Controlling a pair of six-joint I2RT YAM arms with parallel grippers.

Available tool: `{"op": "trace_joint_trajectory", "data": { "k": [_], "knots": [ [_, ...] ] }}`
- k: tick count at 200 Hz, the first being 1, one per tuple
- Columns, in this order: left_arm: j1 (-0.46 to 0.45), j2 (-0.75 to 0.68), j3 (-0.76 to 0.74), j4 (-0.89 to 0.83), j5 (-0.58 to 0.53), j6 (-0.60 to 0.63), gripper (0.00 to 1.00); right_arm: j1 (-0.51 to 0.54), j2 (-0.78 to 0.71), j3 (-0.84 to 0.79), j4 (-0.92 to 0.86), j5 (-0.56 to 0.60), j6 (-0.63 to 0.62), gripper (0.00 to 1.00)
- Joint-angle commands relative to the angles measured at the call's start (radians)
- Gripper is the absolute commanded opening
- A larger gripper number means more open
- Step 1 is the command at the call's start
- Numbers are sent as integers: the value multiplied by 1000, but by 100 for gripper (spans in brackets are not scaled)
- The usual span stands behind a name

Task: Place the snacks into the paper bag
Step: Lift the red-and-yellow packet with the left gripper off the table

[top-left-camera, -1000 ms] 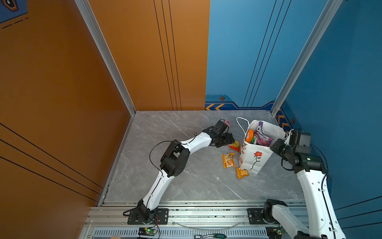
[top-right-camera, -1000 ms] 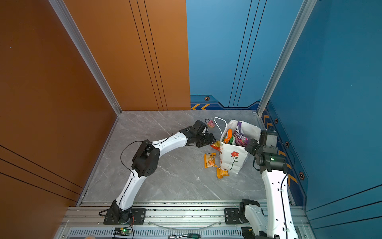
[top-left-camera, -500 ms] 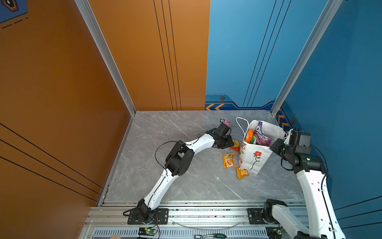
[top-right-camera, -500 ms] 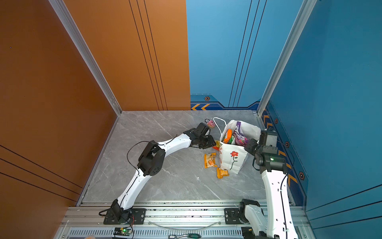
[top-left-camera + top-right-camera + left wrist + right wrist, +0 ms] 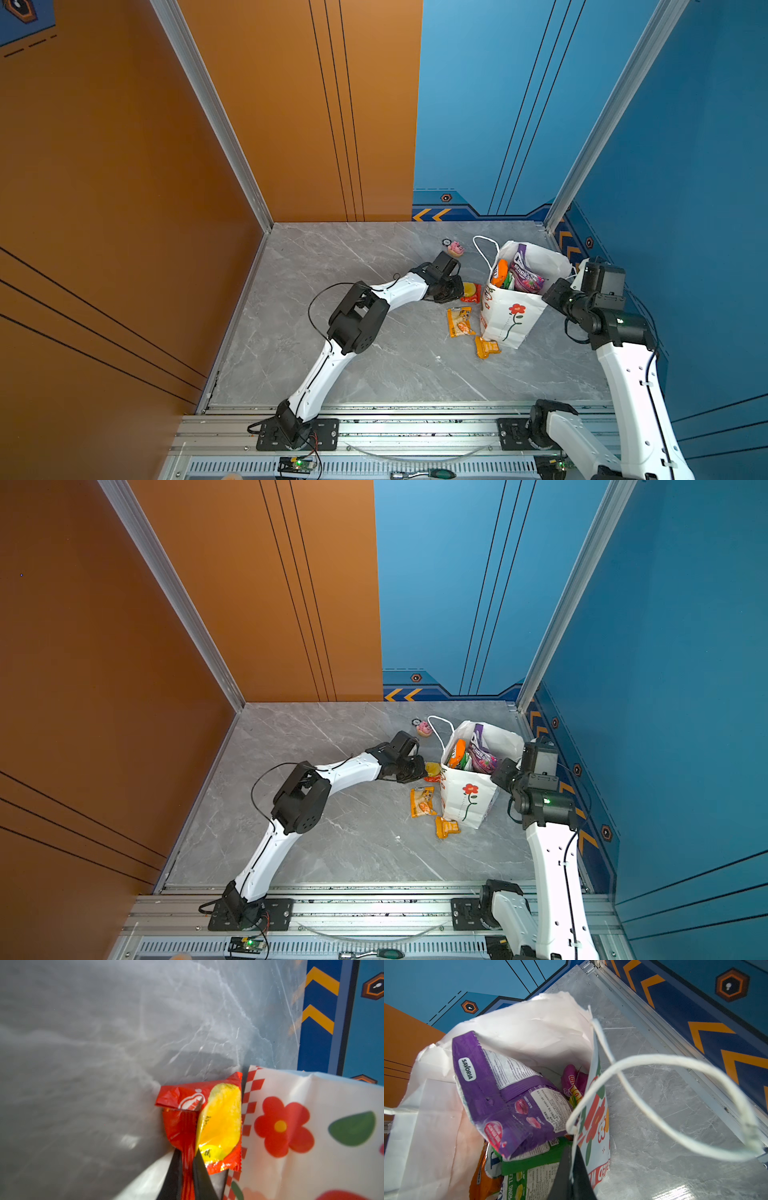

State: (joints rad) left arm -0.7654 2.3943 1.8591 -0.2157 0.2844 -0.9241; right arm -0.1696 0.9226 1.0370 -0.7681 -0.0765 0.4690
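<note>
Glossy, crinkled red-and-yellow packet (image 5: 218,1122), pinched by left end effector (image 5: 187,1156); creased paper bag (image 5: 436,1126), rim pinched by right end effector (image 5: 572,1150)

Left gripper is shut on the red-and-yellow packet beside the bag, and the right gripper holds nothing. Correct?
No: the right wrist view shows the right gripper shut on the rim of the paper bag. The left gripper is indeed shut on the red-and-yellow packet beside it.
</note>
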Motion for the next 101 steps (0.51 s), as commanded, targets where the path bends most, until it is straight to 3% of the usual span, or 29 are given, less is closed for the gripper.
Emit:
{"op": "trace_joint_trajectory", "data": {
  "k": [1, 101],
  "knots": [
    [19, -74, -80, 17, -54, 17, 4, 2, -16, -4, 27, -8, 2, 0],
    [76, -369, -506, 246, -193, 112, 0, 12, 8, 20, 12, 4, 7, 0]
  ]
}}
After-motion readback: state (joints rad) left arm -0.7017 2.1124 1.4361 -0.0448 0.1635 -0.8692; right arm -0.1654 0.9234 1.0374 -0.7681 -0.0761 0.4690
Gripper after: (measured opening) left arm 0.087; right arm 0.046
